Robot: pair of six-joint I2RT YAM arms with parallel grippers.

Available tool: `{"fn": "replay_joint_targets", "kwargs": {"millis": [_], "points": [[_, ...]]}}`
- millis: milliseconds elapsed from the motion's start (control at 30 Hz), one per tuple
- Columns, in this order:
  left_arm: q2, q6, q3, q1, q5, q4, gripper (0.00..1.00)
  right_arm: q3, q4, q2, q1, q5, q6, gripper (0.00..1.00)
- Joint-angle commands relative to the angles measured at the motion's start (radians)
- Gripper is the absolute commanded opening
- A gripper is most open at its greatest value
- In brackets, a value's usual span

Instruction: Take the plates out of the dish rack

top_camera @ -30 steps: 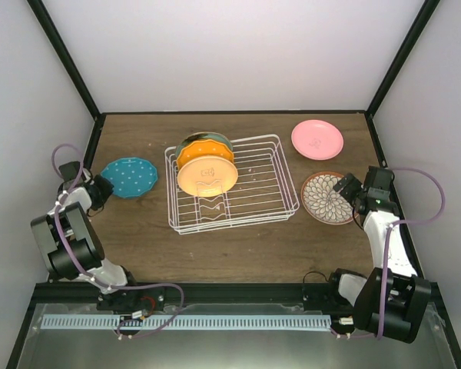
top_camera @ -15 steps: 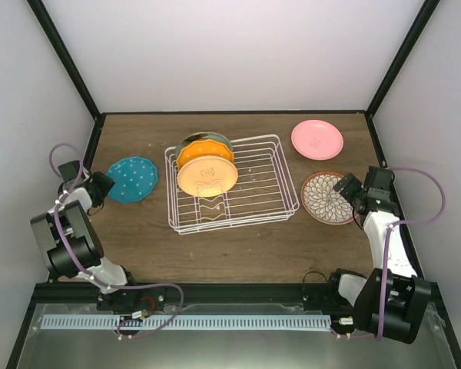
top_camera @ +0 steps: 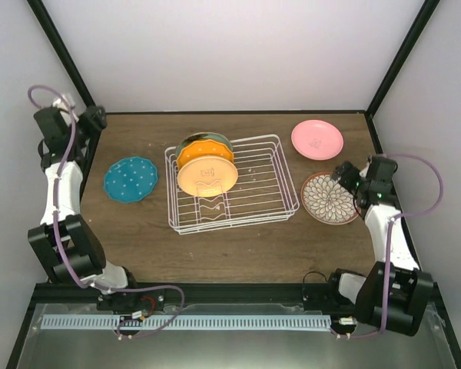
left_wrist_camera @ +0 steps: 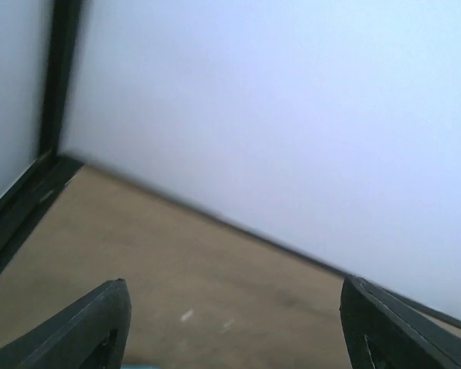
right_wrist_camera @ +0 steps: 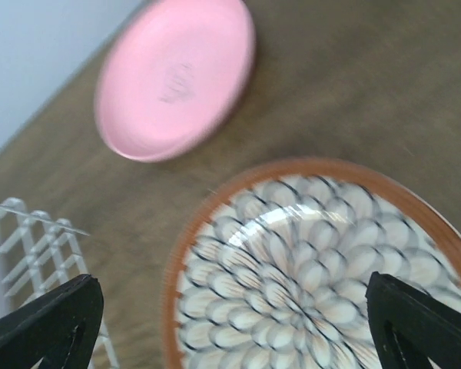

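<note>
The white wire dish rack (top_camera: 290, 191) sits mid-table. At its left end stand three plates: a pale yellow-orange one (top_camera: 207, 175) in front, a scalloped orange one (top_camera: 206, 152) behind it, and a darker one (top_camera: 203, 138) at the back. A teal dotted plate (top_camera: 131, 178) lies flat left of the rack. A pink plate (top_camera: 317, 140) and a brown-floral plate (top_camera: 328, 197) lie to the right. My left gripper (top_camera: 96, 117) is raised at the back-left corner, open and empty (left_wrist_camera: 234, 330). My right gripper (top_camera: 344, 175) hovers open over the floral plate (right_wrist_camera: 315, 269).
Black frame posts and white walls close in the table at the back and sides. In the right wrist view the pink plate (right_wrist_camera: 177, 77) lies beyond the floral one, and the rack's wires (right_wrist_camera: 31, 254) show at the left.
My left gripper has opened, let go of the teal plate and swung up to the back-left corner. My right gripper shifted slightly back over the floral plate, still open.
</note>
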State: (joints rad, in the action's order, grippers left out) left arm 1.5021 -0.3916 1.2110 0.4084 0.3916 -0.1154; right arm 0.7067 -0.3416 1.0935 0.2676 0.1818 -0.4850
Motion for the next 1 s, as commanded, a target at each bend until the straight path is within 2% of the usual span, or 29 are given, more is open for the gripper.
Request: {"fn": "replay_joint_targets", "kwargs": {"millis": [0, 233, 433, 600, 733, 967], "points": [[-0.033, 0.083, 0.084, -0.088, 0.156, 0.046, 0.78, 0.192, 0.179, 0.087, -0.074, 0.171, 0.137, 0.95], [-0.053, 0.06, 0.0, -0.159, 0.269, 0.039, 0.79, 0.455, 0.211, 0.25, -0.374, 0.325, 0.454, 0.92], [-0.083, 0.091, -0.025, -0.171, 0.316, 0.015, 0.82, 0.483, 0.255, 0.335, -0.613, 0.35, 0.712, 0.85], [-0.078, 0.135, -0.014, -0.171, 0.37, -0.013, 0.82, 0.475, 0.265, 0.381, -0.71, 0.388, 0.853, 0.76], [-0.062, 0.134, -0.008, -0.172, 0.403, -0.015, 0.82, 0.49, 0.235, 0.432, -0.777, 0.356, 0.952, 0.76], [-0.049, 0.135, -0.002, -0.177, 0.417, -0.017, 0.81, 0.537, 0.212, 0.513, -0.82, 0.329, 1.02, 0.76]]}}
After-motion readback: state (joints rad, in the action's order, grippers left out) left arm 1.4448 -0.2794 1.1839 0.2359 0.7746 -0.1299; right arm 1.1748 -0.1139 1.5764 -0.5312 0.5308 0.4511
